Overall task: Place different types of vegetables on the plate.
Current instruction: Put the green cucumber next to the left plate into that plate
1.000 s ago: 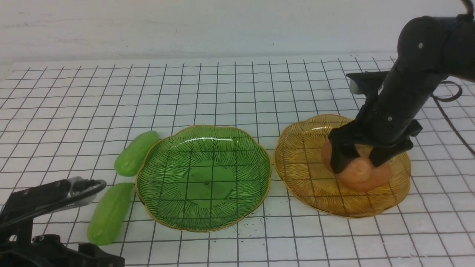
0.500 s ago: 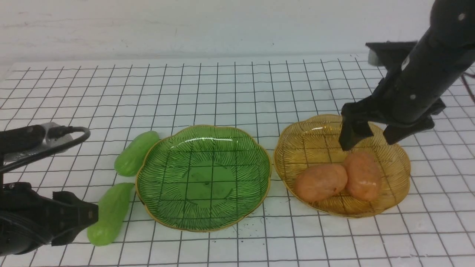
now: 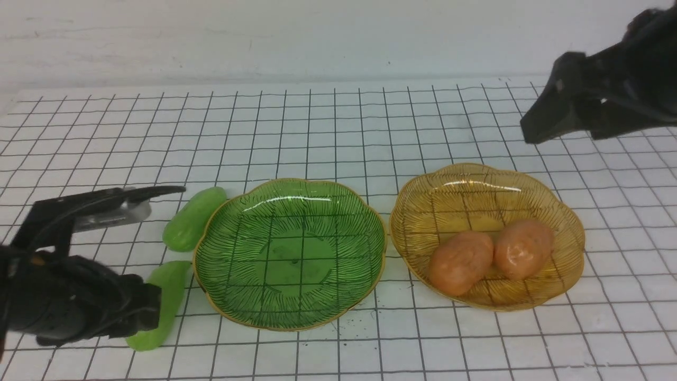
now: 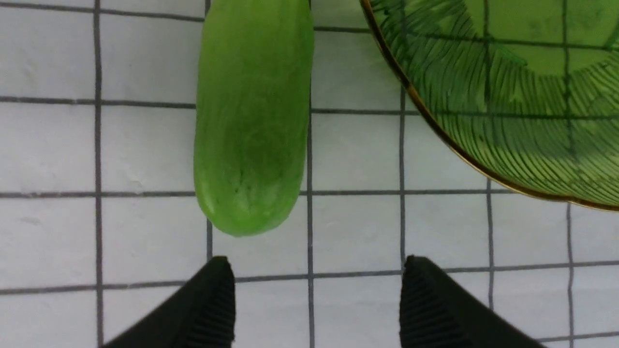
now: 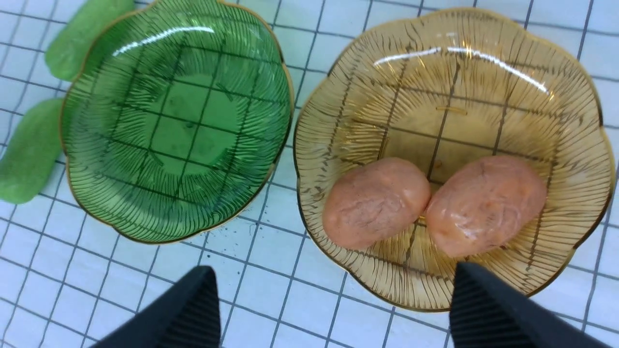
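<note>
White, black-gridded tabletop meets a pale wall behind.

The left arm is black, with rounded, blocky parts, a pale silvery piece and a dark cable. The right arm is black too, its end angular and smooth-sided.

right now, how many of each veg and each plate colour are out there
Light-green cucumber-like pieces: 2
Orange-brown potato-like pieces: 2
Green plate: 1
Amber plate: 1
Total: 6
</note>
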